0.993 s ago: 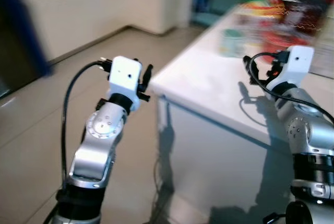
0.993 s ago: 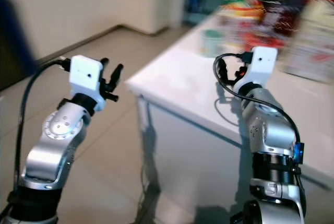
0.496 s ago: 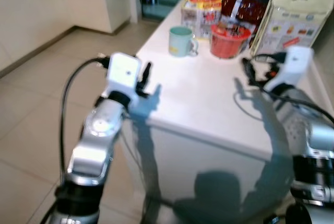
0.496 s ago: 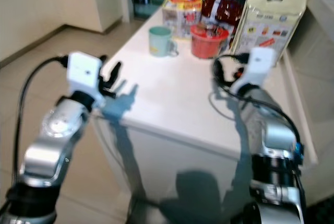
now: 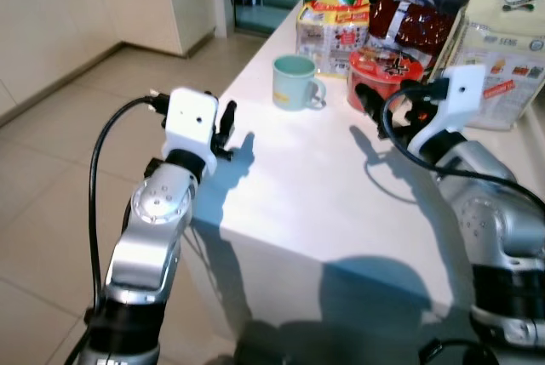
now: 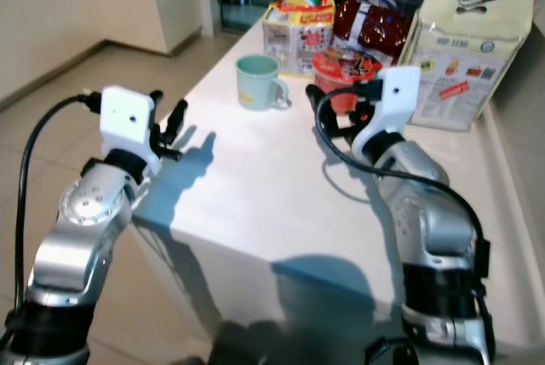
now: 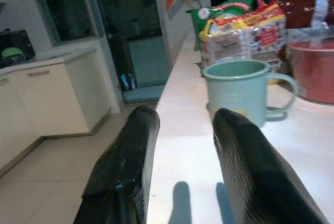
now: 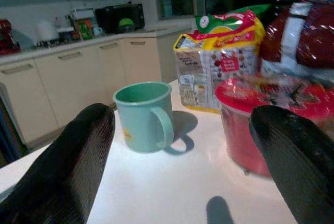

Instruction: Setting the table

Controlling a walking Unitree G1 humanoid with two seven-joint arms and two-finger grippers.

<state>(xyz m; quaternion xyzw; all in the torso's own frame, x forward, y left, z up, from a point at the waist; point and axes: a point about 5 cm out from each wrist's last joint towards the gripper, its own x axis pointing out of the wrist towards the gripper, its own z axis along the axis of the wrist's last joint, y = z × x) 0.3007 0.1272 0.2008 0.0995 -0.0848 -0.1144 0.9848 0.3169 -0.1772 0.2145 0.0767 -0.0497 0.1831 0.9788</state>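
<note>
Sunlit white desk (image 5: pixel 289 186) is filling the kitchen's middle. Left gripper (image 5: pixel 223 131) is hovering at its nine o'clock edge, jaws slightly parted, empty. Green mug (image 5: pixel 294 82) is sitting at twelve o'clock beside a red bowl (image 5: pixel 383 76). Right gripper (image 6: pixel 328 110) is hanging wide open, holding nothing.

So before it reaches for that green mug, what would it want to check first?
1. Green mug upright on the white table: ok.
2. Mug's handle on the side toward the red bowl, free to grasp: ok.
3. Right gripper open and empty: ok.
4. Left gripper open and empty, near the table's edge: ok.
5. Red bowl and snack packet close to the mug, not touching it: ok.
6. Mug empty inside: cannot tell.
</note>
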